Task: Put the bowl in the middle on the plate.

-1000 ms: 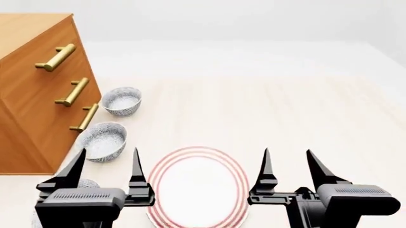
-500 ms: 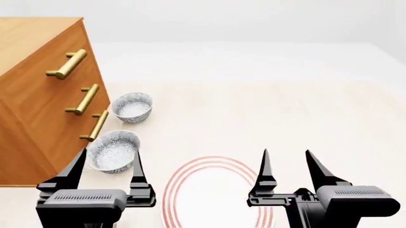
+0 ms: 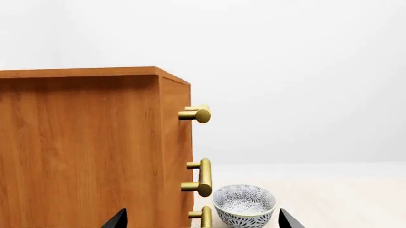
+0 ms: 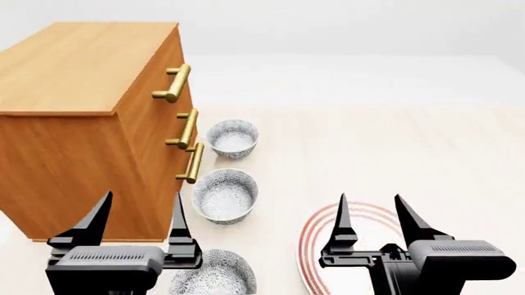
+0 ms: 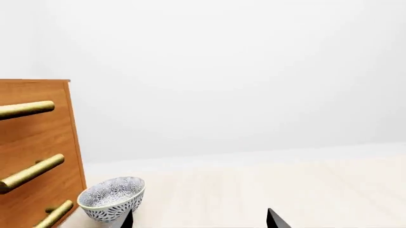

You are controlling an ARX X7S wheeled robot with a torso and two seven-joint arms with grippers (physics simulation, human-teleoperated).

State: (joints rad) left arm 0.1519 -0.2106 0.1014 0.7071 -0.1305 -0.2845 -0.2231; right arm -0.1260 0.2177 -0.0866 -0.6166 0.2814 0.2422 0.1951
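The bowl (image 4: 225, 195) sits on the floor, middle of three beside the drawer unit (image 4: 98, 123), ahead of the left gripper (image 4: 135, 224). Plate (image 4: 316, 246) lies under the right gripper (image 4: 371, 221). Both grippers spread wide, empty.

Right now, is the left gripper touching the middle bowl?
Apart. The head view shows the left gripper open and empty, its inner fingertip near the middle bowl's rim with a strip of bare floor between them; nothing sits between the fingers.

Upright bowl (image 4: 225, 195) beside half-hidden plate (image 4: 316, 236)
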